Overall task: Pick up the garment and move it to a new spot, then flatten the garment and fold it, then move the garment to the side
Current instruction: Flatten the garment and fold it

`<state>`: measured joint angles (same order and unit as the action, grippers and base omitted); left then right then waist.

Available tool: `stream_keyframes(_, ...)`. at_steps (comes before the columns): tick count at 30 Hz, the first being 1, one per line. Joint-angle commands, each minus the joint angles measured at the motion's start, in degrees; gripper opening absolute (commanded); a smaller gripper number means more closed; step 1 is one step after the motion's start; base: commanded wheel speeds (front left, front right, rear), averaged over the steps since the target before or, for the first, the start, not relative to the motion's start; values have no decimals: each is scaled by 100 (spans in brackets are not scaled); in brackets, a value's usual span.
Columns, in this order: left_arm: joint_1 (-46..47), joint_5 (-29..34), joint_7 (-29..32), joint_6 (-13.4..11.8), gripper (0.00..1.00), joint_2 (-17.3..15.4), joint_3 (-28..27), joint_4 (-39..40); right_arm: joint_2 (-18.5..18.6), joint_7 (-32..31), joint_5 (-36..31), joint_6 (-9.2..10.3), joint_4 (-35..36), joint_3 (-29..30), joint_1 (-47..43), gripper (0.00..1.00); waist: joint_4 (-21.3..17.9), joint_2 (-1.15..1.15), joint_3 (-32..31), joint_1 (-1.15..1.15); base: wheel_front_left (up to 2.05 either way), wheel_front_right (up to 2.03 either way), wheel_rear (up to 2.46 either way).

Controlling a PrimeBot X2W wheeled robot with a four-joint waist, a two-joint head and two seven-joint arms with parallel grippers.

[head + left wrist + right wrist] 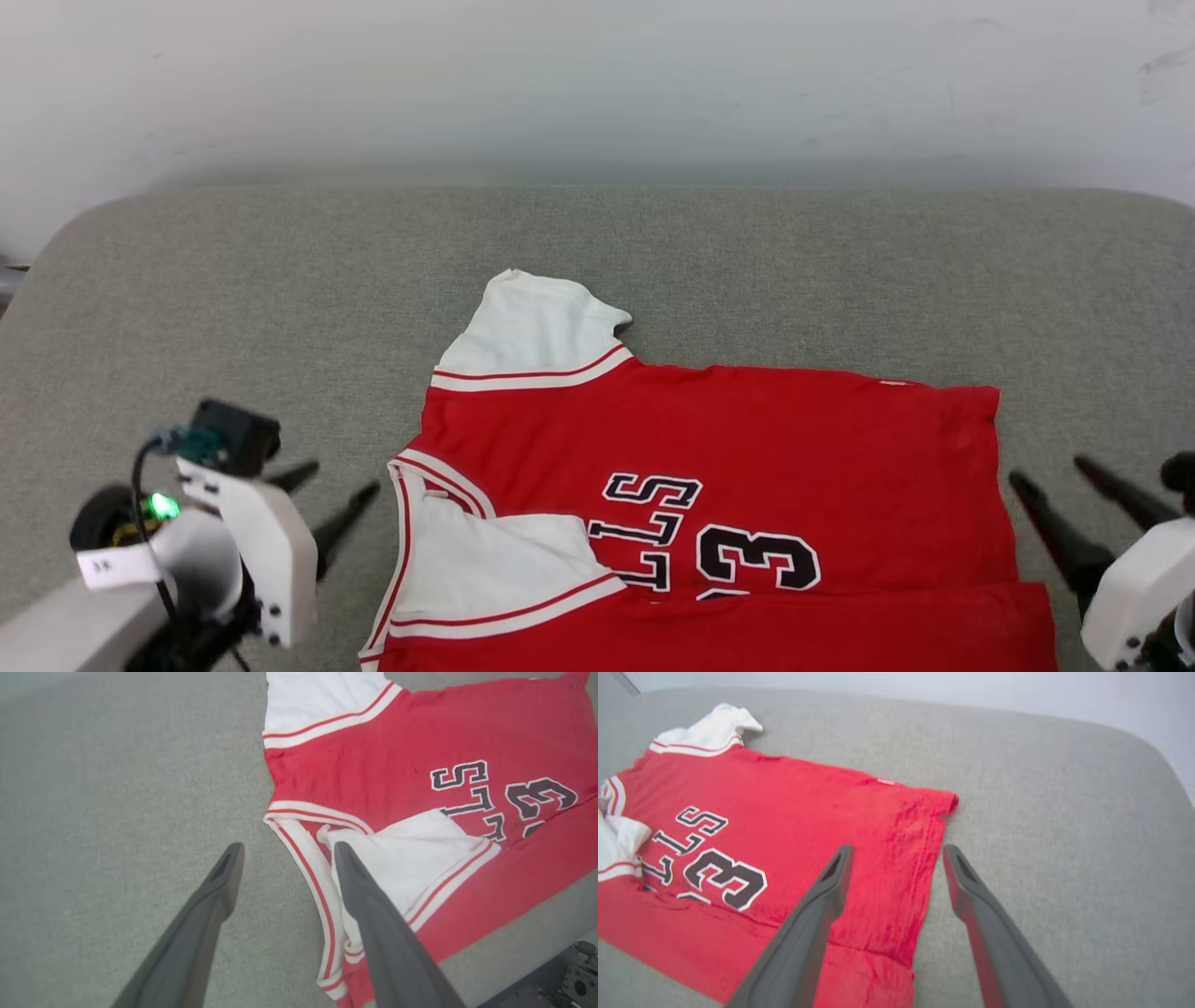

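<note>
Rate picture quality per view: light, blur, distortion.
Head view: even, soft light, the garment sharp, no glare. Left wrist view: slightly blurred throughout, lettering soft-edged. Right wrist view: near fingers soft, the grey surface edge bowed by the wide lens.

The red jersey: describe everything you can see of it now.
The red jersey-style T-shirt looks like soft knit, with white short sleeves, red-and-white striped trim and black white-outlined lettering. It lies flat on the grey fabric surface, neck to the robot's left, hem right. Its near edge and near sleeve are folded over the front, hiding part of the print.
</note>
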<state>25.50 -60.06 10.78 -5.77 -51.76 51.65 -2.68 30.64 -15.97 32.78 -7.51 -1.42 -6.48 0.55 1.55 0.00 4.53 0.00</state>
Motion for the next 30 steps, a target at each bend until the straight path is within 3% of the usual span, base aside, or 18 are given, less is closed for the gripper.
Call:
stream_keyframes(1, 101, 55, -54, -25, 100, -2, -29, 10, -75, 93, -77, 5, 47, 38, 52, 100, -9, 0, 13, 0, 0, 0, 0)
stream_keyframes(8, 1068, 599, -360, -94, 100, 265, -320, -249, -921, 1243, -1011, 5, 640, 602, 145, 100, -226, 0, 243, 0, 0, 0, 0)
stream_keyframes(14, 1921, 619, 39, 204, 100, 557, -349, -717, -1433, 1531, -1627, 5, 1179, 538, 89, 100, -555, 0, 648, 0, 0, 0, 0)
stream_keyframes(21, 2985, 183, 1520, 764, 100, 743, -246, -1538, -1653, 1561, -1930, 6, 1494, 305, 238, 100, -927, 0, 1349, 0, 0, 0, 0)
stream_keyframes(30, 4179, 0, 3252, 919, 100, 907, -50, -2253, -1596, 1645, -1971, 6, 1424, 143, 626, 100, -1218, 0, 2151, 0, 0, 0, 0)
